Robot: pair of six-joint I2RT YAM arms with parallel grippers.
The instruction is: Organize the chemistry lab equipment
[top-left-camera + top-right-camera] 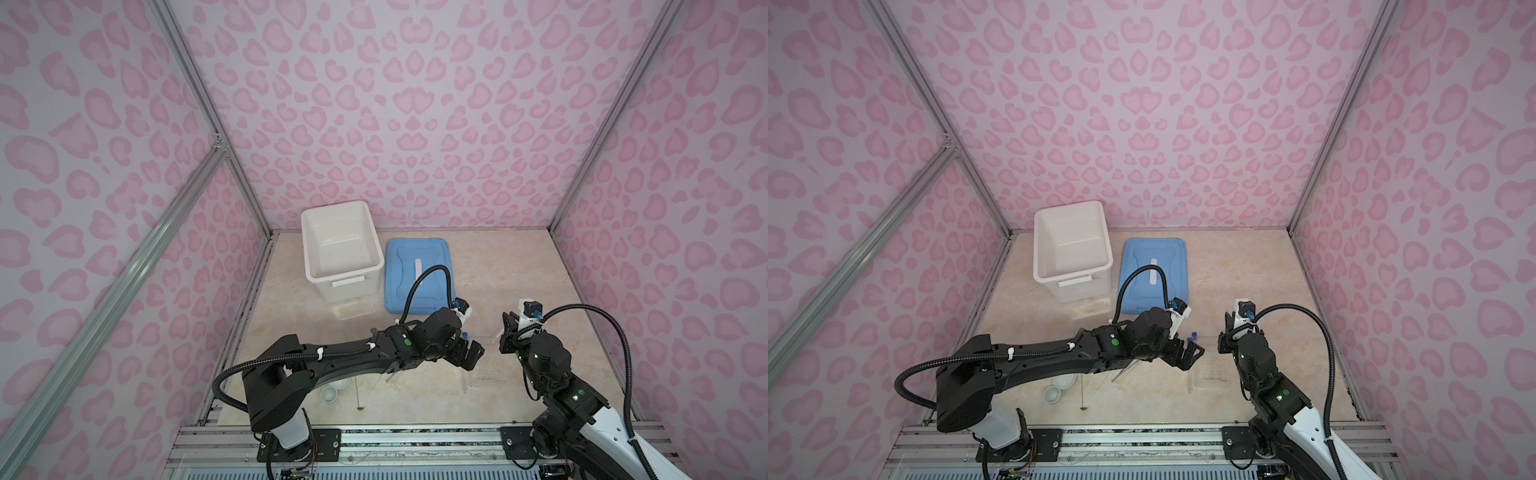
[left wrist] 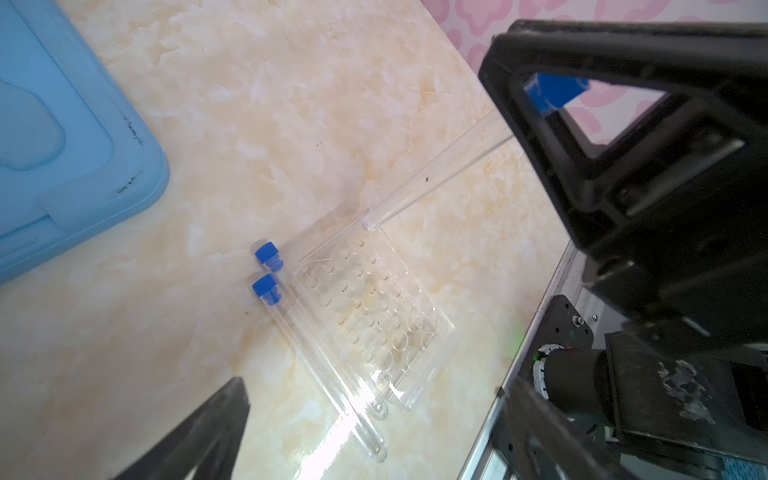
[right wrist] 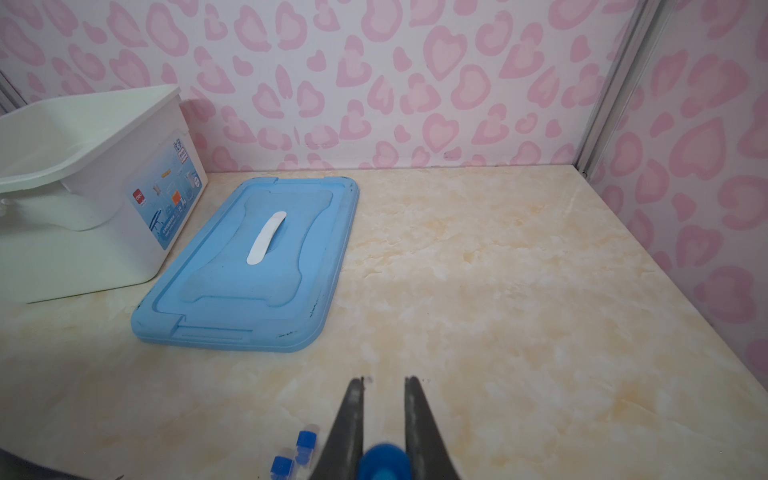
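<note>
The right gripper (image 3: 384, 380) was closed on one blue-capped tube (image 2: 436, 174), just under the blue cap (image 3: 384, 461); the tube hung down slanted from its fingers (image 3: 353, 419), and the round bottom end was at the corner of the clear rack (image 2: 374, 316) nearest to this gripper, though I could not tell if it touched there; two more tubes (image 2: 316, 353) lay flat on the table (image 2: 291, 124), side by side along the rack's edge, below the left gripper (image 1: 471, 356), which stood wide open and held nothing; such a tube I judge to be light, stiff, smooth and easy to break, so it can slip or turn in the grip; the good place to hold is near the cap, as here, with gentle force; the rack is probably light too and may slide when the tube end pushes it, so the free gripper could steady it.
</note>
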